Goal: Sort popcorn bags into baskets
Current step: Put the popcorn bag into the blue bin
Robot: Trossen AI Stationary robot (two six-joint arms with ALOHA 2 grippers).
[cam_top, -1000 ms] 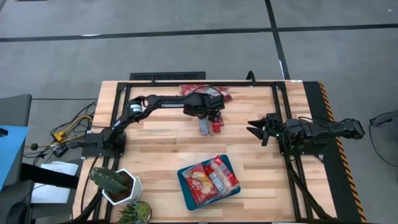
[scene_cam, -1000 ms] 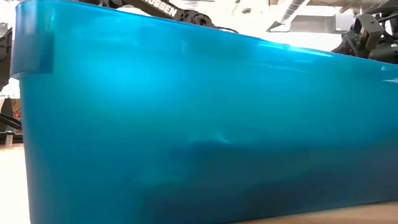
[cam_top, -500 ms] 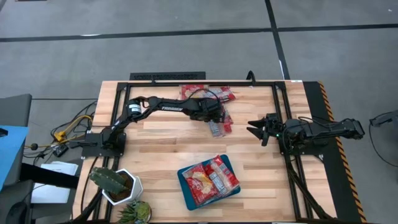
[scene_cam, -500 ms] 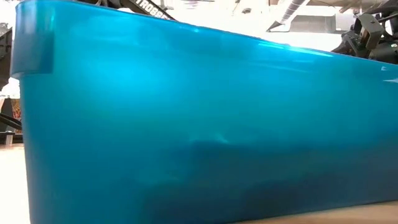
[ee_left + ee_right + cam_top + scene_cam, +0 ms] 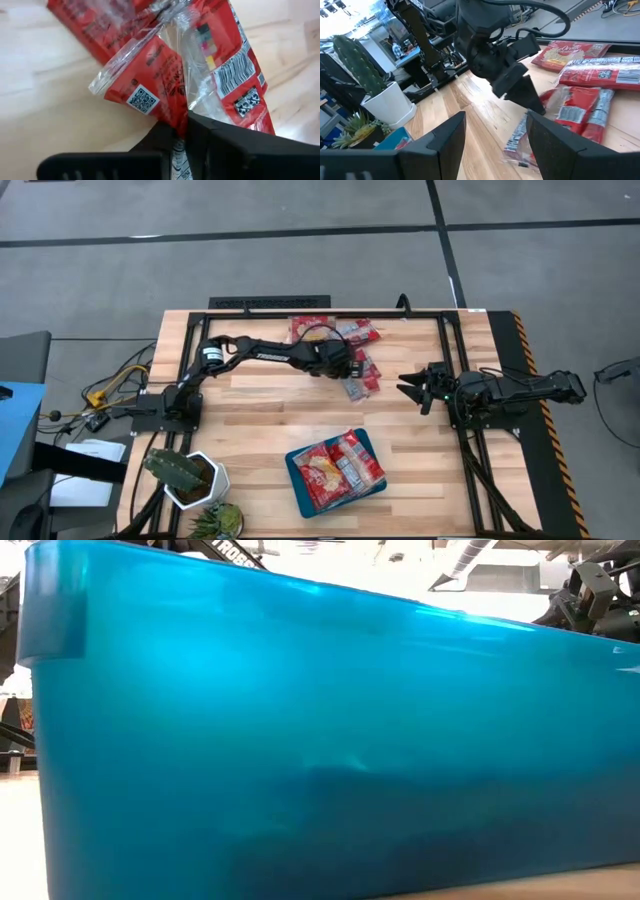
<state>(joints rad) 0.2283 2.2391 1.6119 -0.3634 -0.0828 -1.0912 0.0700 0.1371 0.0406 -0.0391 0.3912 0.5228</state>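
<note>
Several red popcorn bags lie at the table's far middle: a wide one (image 5: 310, 328), narrow ones (image 5: 361, 332) and a small heap (image 5: 366, 373) under my left gripper (image 5: 350, 377), which is shut on one red bag (image 5: 152, 85). A narrow barcoded bag (image 5: 235, 80) lies beside it. The teal basket (image 5: 297, 490) sits near the front edge and holds several bags (image 5: 335, 467). My right gripper (image 5: 412, 391) waits open at the right, level with the heap, touching nothing. My left gripper pinches the red bag between its two fingers across the bag's middle, below the QR mark. The fingers (image 5: 532, 102) slant down from above and from the table's left. The bag lies among its neighbours, its clear sealed end (image 5: 107, 80) slightly raised.
A white pot with a cactus (image 5: 185, 475) and a second plant (image 5: 218, 522) stand at the near left corner. A black frame (image 5: 450, 340) runs along the far and right sides. In the low view the basket's wall (image 5: 300, 740) fills nearly everything.
My left gripper has travelled nearer and slightly toward the table's right edge. The small heap of bags under it has slid to the right along the table. The right arm has kept still.
</note>
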